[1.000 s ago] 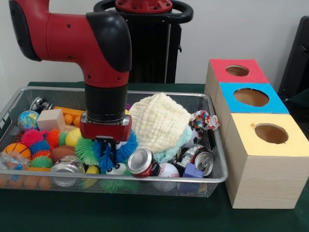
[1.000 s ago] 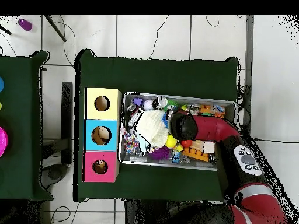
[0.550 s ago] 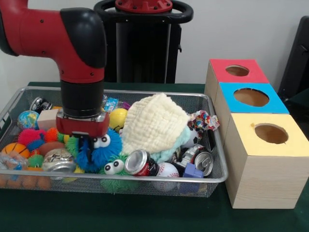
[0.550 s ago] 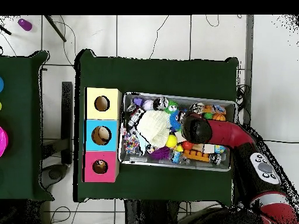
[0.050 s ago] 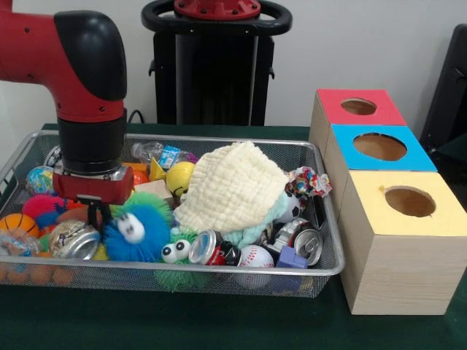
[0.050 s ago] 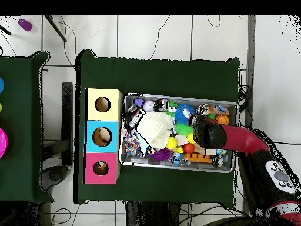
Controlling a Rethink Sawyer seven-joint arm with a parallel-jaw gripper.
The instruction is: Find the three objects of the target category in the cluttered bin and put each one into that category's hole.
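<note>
Three targets remain unidentified among the clutter in the wire bin; the gripper sits low beside the blue fuzzy ball, its opening hidden, so searching seems underway; next, expose and grasp a candidate.

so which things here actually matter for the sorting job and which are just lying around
Job:
- gripper, down among the toys
- wire bin
- red box, blue box, yellow box, one hole each
- target category: cannot tell

Maybe just clutter:
- cream cloth
- blue fuzzy toy
- crushed can
</note>
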